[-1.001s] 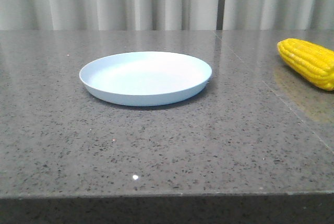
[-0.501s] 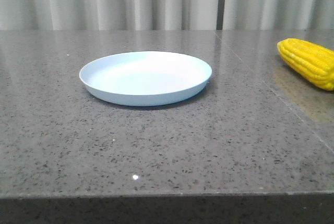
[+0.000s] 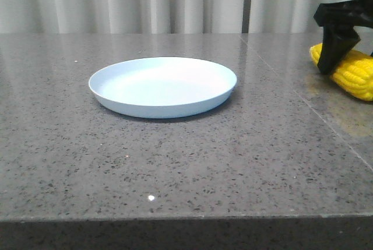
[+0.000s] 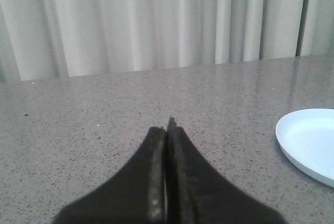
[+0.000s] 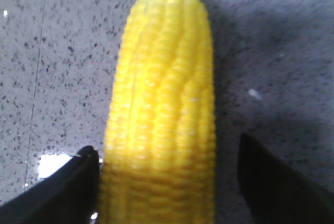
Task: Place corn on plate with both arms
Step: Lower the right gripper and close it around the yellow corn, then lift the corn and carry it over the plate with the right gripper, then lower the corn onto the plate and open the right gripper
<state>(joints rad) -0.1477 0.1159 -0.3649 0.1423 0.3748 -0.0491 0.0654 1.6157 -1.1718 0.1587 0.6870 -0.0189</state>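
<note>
The right pincer (image 3: 338, 57) appears in the front view as a matte black, angular block with faceted edges that narrows to a blunt wedge. In its own wrist view its fingers (image 5: 68, 187) are two dark wedge shapes with plain, unmarked surfaces, blurred by closeness. The left pincer (image 4: 167, 130) is likewise black: two long tapering fingers with a slightly rough, dull inner face, broadening toward the base into one dark mass. No cables, screws or markings are visible.
</note>
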